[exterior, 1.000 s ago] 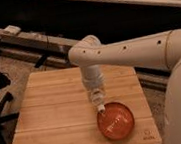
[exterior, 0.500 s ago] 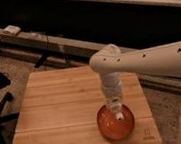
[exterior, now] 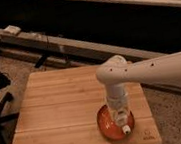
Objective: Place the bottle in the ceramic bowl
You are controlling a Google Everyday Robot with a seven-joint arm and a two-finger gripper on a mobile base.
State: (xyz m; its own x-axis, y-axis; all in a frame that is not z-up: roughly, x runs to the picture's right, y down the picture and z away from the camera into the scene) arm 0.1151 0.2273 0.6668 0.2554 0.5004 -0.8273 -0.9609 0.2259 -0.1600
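View from above and in front of a wooden bench point(exterior: 64, 110), seen at an angle. The white arm point(exterior: 154, 70) reaches in from the right edge, bends at a rounded elbow over the bench's right half, and drops its wrist straight down. The gripper point(exterior: 120, 117) hangs over the ceramic bowl point(exterior: 105, 126), a glossy red-orange dish resting near the bench's front right corner, close to the front edge. The bottle point(exterior: 123, 124) sits at the lower end of the gripper, pointing downward and slightly toward the viewer, its narrow white cap point(exterior: 126, 129) lowest and lying within the bowl's outline near the front rim. The fingers are opening at the bottle's upper part, though their tips cannot be made out separately from the wrist housing. Whether the cap touches the bowl's inner surface cannot be told.

Compared with half a second ago, the elbow has swung farther toward the right and the front, and the wrist stands more squarely above the bowl's centre; a second ago the gripper was at the bowl's rear left edge. The bowl has kept its place on the bench throughout. Behind the bench runs a long dark rail point(exterior: 70, 44) crossing diagonally, with cables point(exterior: 44, 40) draped along it.
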